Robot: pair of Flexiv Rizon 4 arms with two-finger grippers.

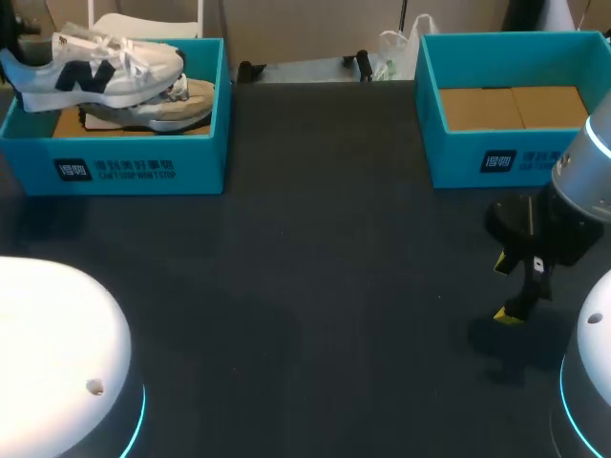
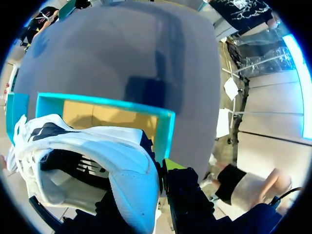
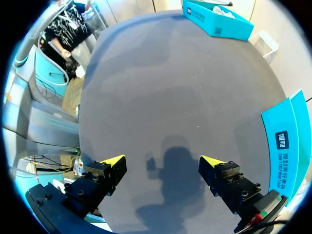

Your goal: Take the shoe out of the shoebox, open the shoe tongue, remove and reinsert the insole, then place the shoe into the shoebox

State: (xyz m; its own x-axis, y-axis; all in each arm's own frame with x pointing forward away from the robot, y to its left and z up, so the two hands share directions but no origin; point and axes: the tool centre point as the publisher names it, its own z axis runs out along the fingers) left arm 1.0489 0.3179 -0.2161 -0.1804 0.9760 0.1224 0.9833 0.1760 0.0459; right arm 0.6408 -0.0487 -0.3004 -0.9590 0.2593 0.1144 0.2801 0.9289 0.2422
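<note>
The left end effector is closed on the heel of a white shoe. In the left wrist view one yellow tip presses against the outside of the heel wall, and the other finger is hidden behind the shoe. The shoe opening faces the camera, showing the dark lining inside.

In the head view this shoe, white with a dark side mark and loose white laces, hangs above the left shoebox. Its heel sticks out past the box's left wall and its toe points toward the middle of the table. A second, beige shoe lies below it inside the box, on a brown cardboard floor. This turquoise box sits at the far left corner of the table.

The right end effector has its two fingers spread wide with nothing between them. In the right wrist view only the dark table surface and its own shadow lie under them. In the head view it hangs over the table near the right edge, just in front of the right shoebox. That box stands at the far right corner and holds only a brown cardboard lining. The right wrist view shows its turquoise wall just beside the fingers, and the left shoebox well apart across the table.
</note>
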